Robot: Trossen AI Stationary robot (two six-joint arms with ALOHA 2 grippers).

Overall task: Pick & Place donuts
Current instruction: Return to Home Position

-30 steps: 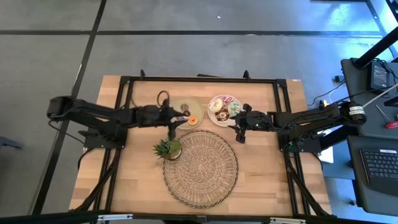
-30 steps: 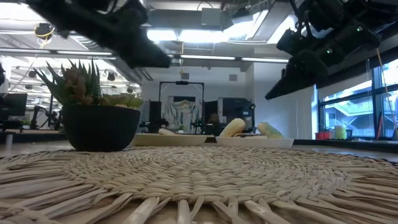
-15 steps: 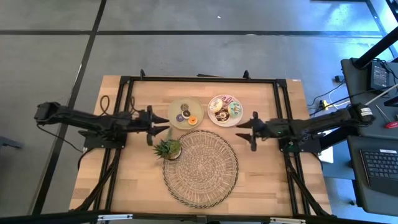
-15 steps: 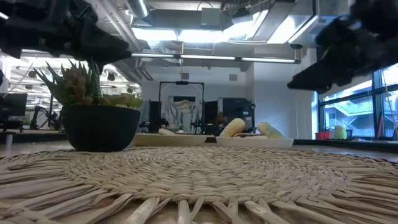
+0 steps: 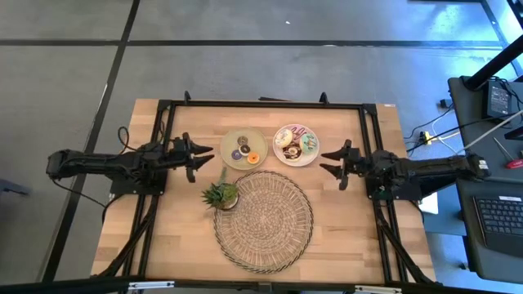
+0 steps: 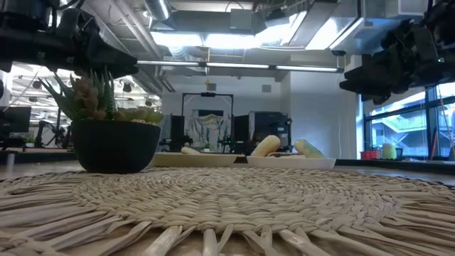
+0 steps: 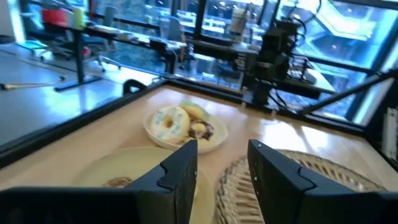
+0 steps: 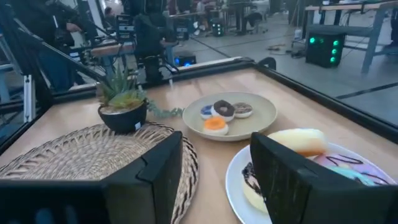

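**A:** Moved in the last second: both arms have drawn back from the plates toward the table's left and right edges.

**B:** Grippers?

**A:** Left gripper: jaws apart, empty, just beside the brown plate. Right gripper: jaws apart, empty, near the white plate.

**B:** Donuts?

**A:** Small ones on the brown plate, larger ones on the white. Both plates sit mid-table toward the far edge.

**B:** Homing well?

**A:** Probably retreat level and outward, clear of the plate rims and the potted plant, with the jaws kept apart.
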